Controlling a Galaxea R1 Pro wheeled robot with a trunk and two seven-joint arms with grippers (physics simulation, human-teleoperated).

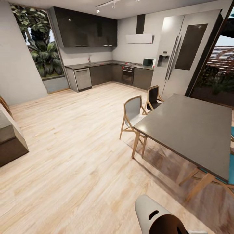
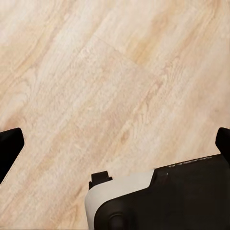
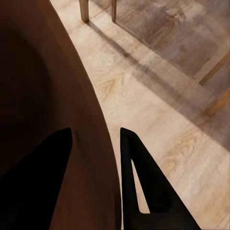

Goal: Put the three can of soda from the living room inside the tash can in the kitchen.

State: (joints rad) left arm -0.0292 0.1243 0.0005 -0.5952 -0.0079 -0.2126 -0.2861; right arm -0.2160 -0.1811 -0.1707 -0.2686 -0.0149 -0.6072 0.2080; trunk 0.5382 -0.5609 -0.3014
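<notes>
Pale grey outside and brown within, the tash can [image 1: 159,216] sits at the bottom edge of my head view, close in front of me, its oval slot handle facing the camera. In the right wrist view its brown wall [image 3: 43,96] rises up, and the right gripper [image 3: 93,177] has one dark finger inside the bin and the other outside, so I read the jaws as pinching the rim. I am carrying the bin, then, not fetching it.

The left gripper [image 2: 115,143] points down at the light wood floor [image 2: 96,72]; only the tips of its two fingers show, far apart, so those jaws are spread and hold nothing.

Ahead, the kitchen [image 1: 107,70] lies across the open floor: dark cabinets, a grey worktop [image 1: 97,64] along the wall, an oven and a tall fridge [image 1: 182,52]. A dining table [image 1: 191,126] with chairs stands to my right. I see no soda cans from here, and I cannot tell whether any lie inside the bin.

My judgement on handling: the bin looks thin-walled, stiff and light, so a rim pinch should hold it, but held at one edge it will want to tilt and swing as the base rolls. The smooth wall may slip between the fingers. I would drive gently, keeping it well apart from the table legs.
</notes>
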